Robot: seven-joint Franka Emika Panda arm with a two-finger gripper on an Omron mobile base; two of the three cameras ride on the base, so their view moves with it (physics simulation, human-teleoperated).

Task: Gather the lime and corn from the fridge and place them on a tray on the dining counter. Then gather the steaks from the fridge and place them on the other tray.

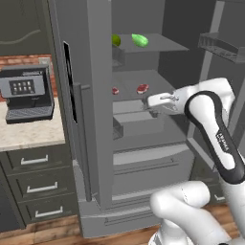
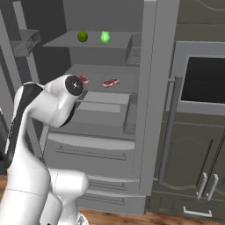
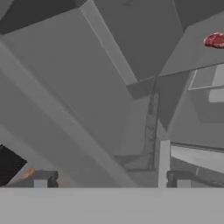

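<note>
Grey steel fills most of the room ahead: the fridge (image 1: 95, 143) stands with its doors swung wide, shelves open to the eye. On the top shelf, near the upper middle of the left base view, sits the lime (image 1: 116, 40), a dark green ball, with a lighter green thing (image 1: 139, 40) just beside it to the right. One shelf down lie two steaks (image 1: 142, 88), small and red, well apart from each other. The white arm reaches in from the lower right, and its tool (image 3: 111, 180) shows at the bottom of the hand view, fingers (image 3: 41, 179) spread wide with nothing between them. At the left, a coffee machine (image 1: 26, 93) rests on the bench (image 1: 28, 134) above dark drawers.
</note>
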